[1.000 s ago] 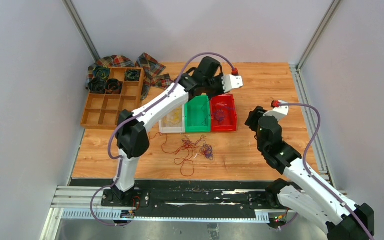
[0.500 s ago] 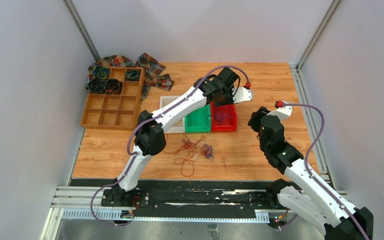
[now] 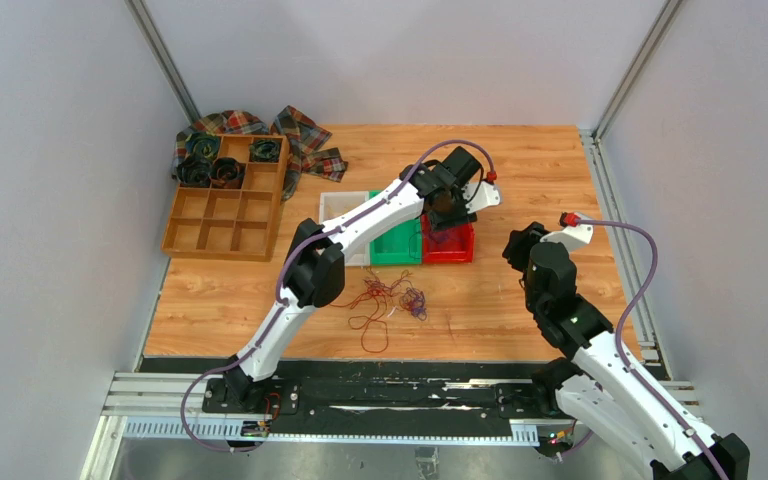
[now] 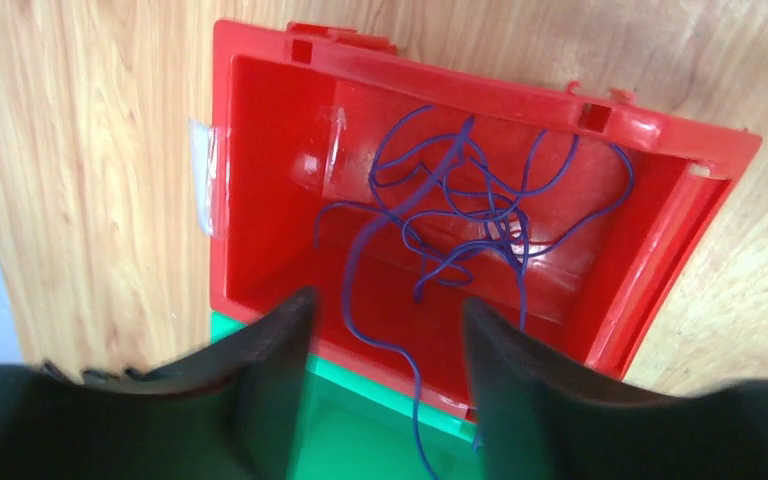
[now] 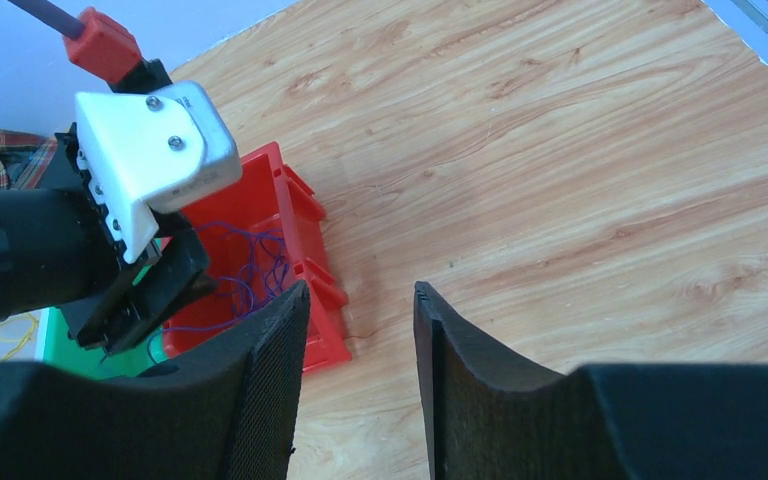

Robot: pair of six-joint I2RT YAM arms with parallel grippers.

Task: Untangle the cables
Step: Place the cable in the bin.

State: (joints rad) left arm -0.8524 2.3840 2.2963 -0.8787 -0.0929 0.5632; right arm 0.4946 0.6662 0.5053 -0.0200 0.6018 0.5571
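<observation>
The cables [image 3: 388, 297] lie as a loose clump of red and purple wires on the wooden table in front of the bins. Several purple wires [image 4: 460, 215] lie in the red bin [image 4: 480, 95]. One purple strand trails over its near wall onto the green bin [image 4: 360, 430]. My left gripper [image 4: 385, 310] hovers open over that wall. The strand passes between its fingers without being pinched. My right gripper [image 5: 360, 290] is open and holds nothing, high over bare wood just right of the red bin [image 5: 310, 290].
Green bin [image 3: 397, 247] and white bin [image 3: 338, 215] stand in a row left of the red bin [image 3: 452, 248]. A wooden divider tray [image 3: 222, 205] with black coils and a plaid cloth [image 3: 300, 135] sit at the back left. Walls close both sides.
My left gripper came down over the red bin and opened, letting go of a purple wire. The right gripper's jaws have narrowed a little.
</observation>
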